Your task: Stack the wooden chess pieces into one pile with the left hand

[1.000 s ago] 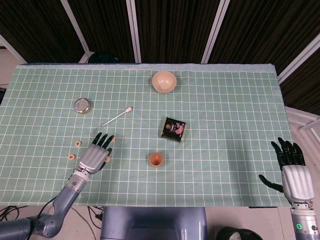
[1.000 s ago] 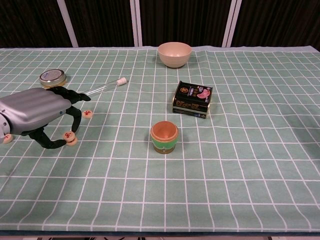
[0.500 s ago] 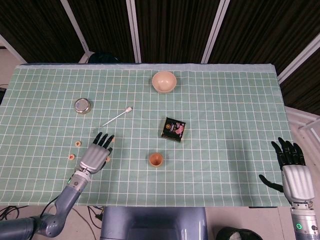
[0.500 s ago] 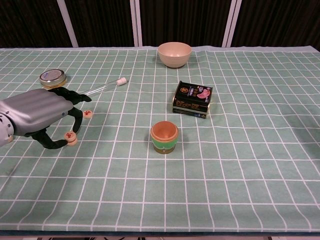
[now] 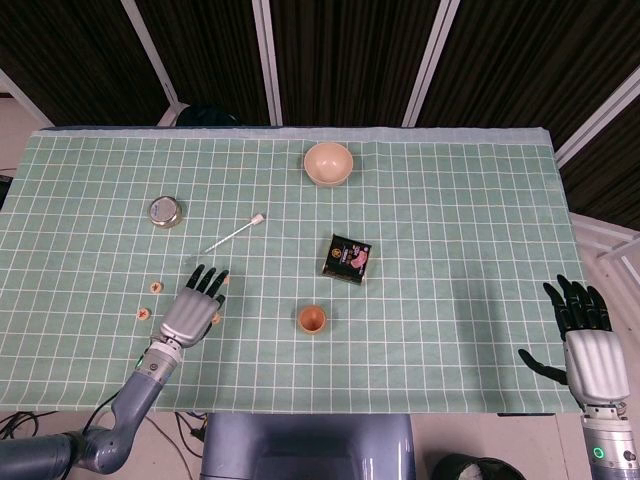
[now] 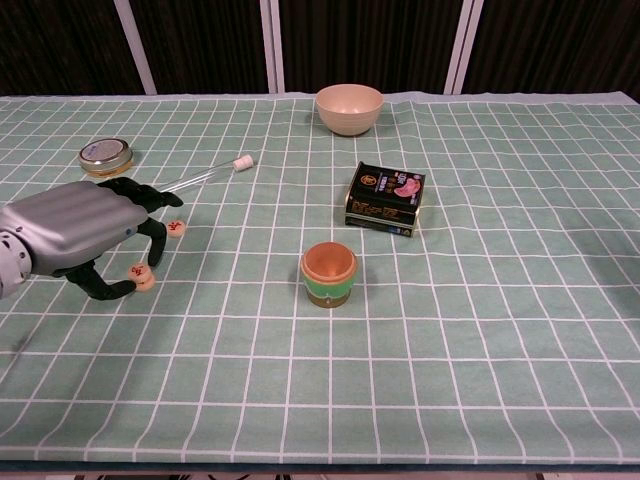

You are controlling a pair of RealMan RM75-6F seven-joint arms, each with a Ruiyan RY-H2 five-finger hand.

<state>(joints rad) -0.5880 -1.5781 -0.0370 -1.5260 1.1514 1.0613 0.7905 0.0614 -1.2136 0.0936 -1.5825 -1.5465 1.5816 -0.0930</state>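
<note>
Several small round wooden chess pieces lie apart on the green checked cloth. Two pieces (image 5: 155, 287) (image 5: 144, 313) sit left of my left hand (image 5: 190, 312). A third piece (image 6: 176, 228) lies just past its fingertips. A fourth chess piece (image 6: 141, 274) rests on top of another, pinched between the thumb and a finger of my left hand (image 6: 75, 232), whose other fingers are spread above it. My right hand (image 5: 585, 340) hangs open off the table's near right corner, holding nothing.
An orange-and-green cup (image 6: 328, 273) stands mid-table, with a dark snack packet (image 6: 386, 198) behind it. A cotton swab (image 6: 208, 174) and a small tin (image 6: 105, 154) lie beyond the left hand. A beige bowl (image 6: 349, 107) sits at the far edge.
My left hand has crept slightly forward, thumb and finger staying on the same piece. The right hand has not moved.
</note>
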